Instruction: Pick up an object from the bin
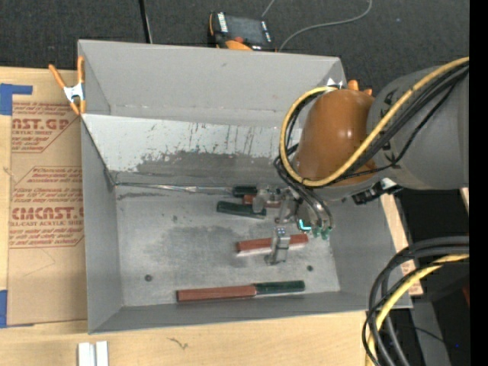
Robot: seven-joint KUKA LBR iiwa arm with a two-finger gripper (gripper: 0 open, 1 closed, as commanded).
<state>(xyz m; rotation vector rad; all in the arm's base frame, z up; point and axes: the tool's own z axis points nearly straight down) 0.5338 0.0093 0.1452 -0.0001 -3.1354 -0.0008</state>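
Red-brown and flat, a short stick lies at 3 o'clock on the floor of the grey bin. The gripper stands right on it, crossing its right half. The arm comes in from 3 o'clock, its orange-covered wrist bent steeply down. How wide the gripper stands I cannot tell. A dark green tool lies at its 10 o'clock, and a long red-brown and green stick at its 7 o'clock.

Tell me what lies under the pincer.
A short red bar on the bin floor, directly beneath the pincer. Its middle is covered by the pincer, so contact cannot be judged.
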